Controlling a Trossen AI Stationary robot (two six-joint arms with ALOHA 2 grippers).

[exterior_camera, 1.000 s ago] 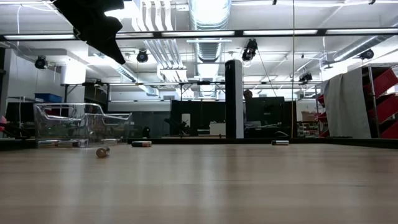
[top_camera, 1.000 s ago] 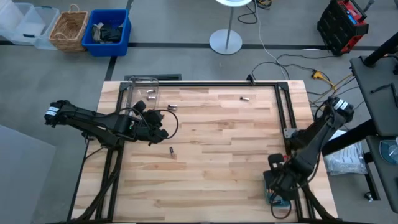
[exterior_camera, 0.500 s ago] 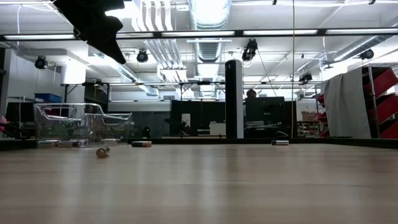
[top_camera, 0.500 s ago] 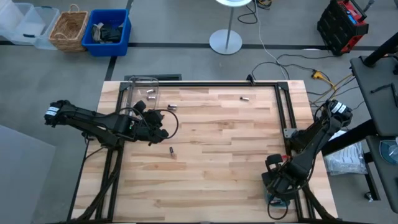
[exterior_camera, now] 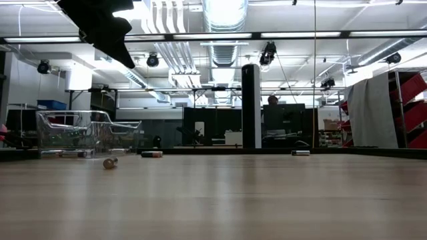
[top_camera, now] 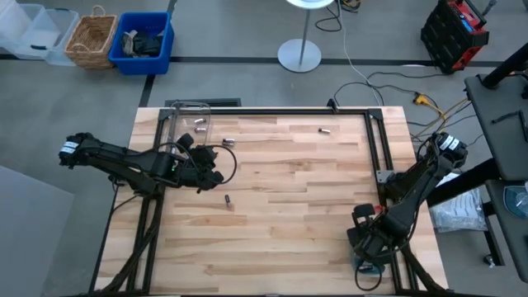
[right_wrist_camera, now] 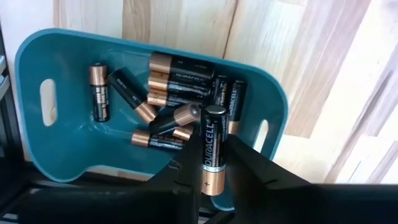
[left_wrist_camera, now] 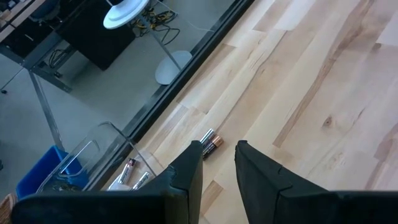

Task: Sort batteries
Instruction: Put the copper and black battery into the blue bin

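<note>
High view: the batteries [top_camera: 228, 200] lie scattered on the table [top_camera: 289, 206], with one left of centre, a pair [top_camera: 228, 142] further back and one [top_camera: 324, 129] at the far edge. The left hand [top_camera: 213, 175] hovers near the clear box [top_camera: 186, 124] at the far left. The right hand [top_camera: 369, 247] is above the teal tray [top_camera: 365, 262] at the near right corner.

Low view: a cell [exterior_camera: 110, 162] lies on its side; round and smooth, it will likely roll if nudged.

Left wrist view: fingers [left_wrist_camera: 186, 177] stand slightly apart with nothing between them, above the pair [left_wrist_camera: 210, 142]. The box wall [left_wrist_camera: 102, 146] just beside may crowd the approach.

Right wrist view: the right hand grips one battery [right_wrist_camera: 212, 149] across its body, above the tray [right_wrist_camera: 62, 143] holding several cells. Judged rigid, fairly dense and slick; take hold at mid-length
</note>
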